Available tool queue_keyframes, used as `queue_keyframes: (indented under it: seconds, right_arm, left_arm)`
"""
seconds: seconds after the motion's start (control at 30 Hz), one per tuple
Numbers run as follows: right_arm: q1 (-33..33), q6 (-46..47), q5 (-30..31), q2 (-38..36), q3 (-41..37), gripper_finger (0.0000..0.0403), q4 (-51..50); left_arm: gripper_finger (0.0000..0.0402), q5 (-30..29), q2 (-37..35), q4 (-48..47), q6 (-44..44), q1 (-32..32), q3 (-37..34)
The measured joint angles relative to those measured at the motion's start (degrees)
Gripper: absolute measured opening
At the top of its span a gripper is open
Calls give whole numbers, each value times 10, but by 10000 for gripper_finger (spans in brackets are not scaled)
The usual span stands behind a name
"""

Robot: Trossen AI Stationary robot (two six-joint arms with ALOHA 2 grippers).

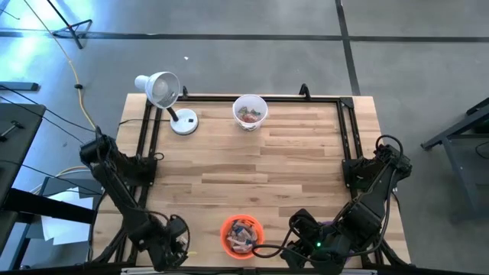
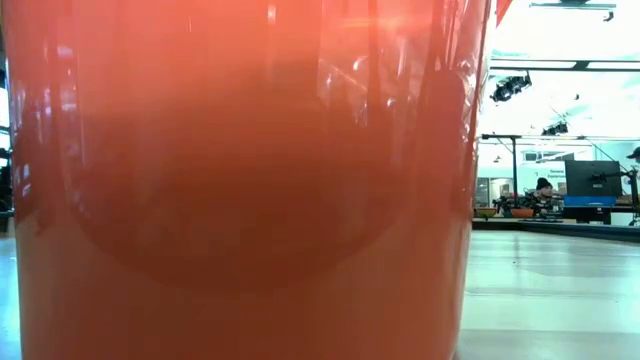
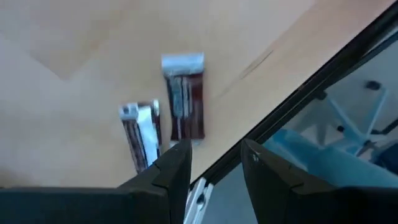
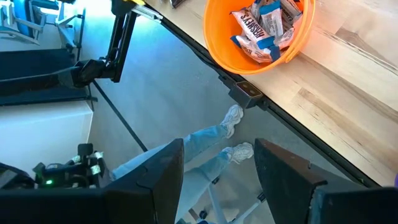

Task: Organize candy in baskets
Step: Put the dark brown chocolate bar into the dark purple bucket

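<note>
Two small dark brown wrapped candy bars (image 3: pixel 163 121) with silvery ends are lying side by side on the light wooden tabletop (image 1: pixel 252 164), very near its front edge, and the left gripper (image 3: pixel 214 163) is being held just above them with its fingers apart and nothing between them. Because the bars are nearly touching, both may be caught at once, or one may be pushed over the edge to the floor.

The round orange plastic basket (image 1: pixel 242 236), already holding several wrapped candies, is standing at the front edge between the arms; the round white plastic basket (image 1: pixel 250 111) is standing at the far side. The right gripper (image 4: pixel 217 162) is being held beyond the tabletop edge, over the floor, fingers partly apart and empty. A person's legs (image 4: pixel 205 146) are showing below it, so a swing there may be risky.
</note>
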Motion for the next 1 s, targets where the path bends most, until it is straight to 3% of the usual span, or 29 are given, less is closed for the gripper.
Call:
queue_keyframes:
  seconds: [0.3,1.0]
  right_arm:
    - [0,0,0,0,0,190,0]
    - [0,0,0,0,0,190,0]
  left_arm:
    - [127,26,51,29,-12,-6,0]
    - [127,29,69,71,-26,-10,-27]
